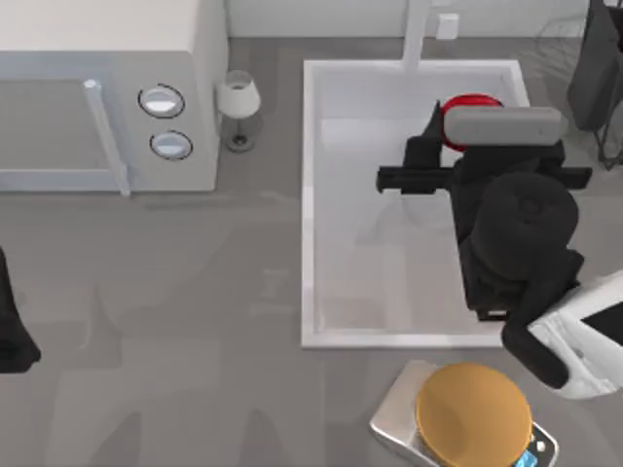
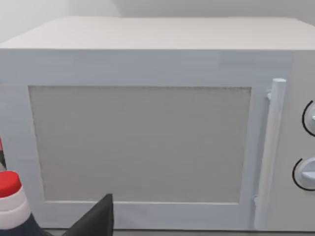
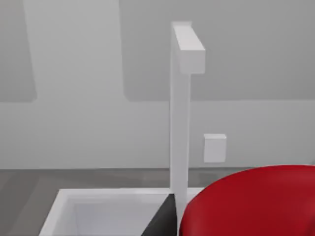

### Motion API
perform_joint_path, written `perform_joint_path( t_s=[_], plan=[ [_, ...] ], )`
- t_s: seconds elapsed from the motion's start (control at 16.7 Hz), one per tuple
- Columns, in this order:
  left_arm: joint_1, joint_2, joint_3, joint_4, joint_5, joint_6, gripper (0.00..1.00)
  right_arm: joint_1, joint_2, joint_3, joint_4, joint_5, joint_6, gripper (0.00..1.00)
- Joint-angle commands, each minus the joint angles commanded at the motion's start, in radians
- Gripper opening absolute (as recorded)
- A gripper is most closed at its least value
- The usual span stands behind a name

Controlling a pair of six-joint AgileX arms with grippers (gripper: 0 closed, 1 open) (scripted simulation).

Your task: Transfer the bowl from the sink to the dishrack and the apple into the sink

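My right gripper [image 1: 465, 115] hangs over the far right part of the white sink [image 1: 308, 195], shut on the shiny red apple [image 1: 477, 101]. A grey block on the wrist hides part of the apple. In the right wrist view the apple [image 3: 256, 201] bulges close by, against a dark finger [image 3: 162, 219], above the sink's rim [image 3: 61, 196]. Thin grey wires of the dishrack [image 1: 563, 39] show at the far right corner, with a dark shape [image 1: 596, 73] leaning in it; I cannot tell whether that is the bowl. My left gripper [image 1: 12, 336] is parked at the table's left edge.
The white faucet [image 1: 417, 34] rises at the sink's far rim, just left of the apple. A white microwave [image 1: 107, 39] fills the far left, with a small white lamp-like object [image 1: 238, 102] beside it. An orange disc on a silver base [image 1: 474, 413] sits in front of the sink.
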Motion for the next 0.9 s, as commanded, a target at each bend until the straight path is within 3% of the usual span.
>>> perform_joint_path(
  t_s=[0.36,0.72,0.9],
  plan=[
    [0.000,0.000,0.000,0.000,0.000,0.000,1.00,-0.006,0.271,-0.056,0.328,0.001,-0.003,0.00],
    [0.000,0.000,0.000,0.000,0.000,0.000,1.00,-0.007,0.316,-0.066,0.376,0.000,-0.004,0.00],
    [0.000,0.000,0.000,0.000,0.000,0.000,1.00,-0.007,0.316,-0.066,0.376,0.000,-0.004,0.23]
  ],
)
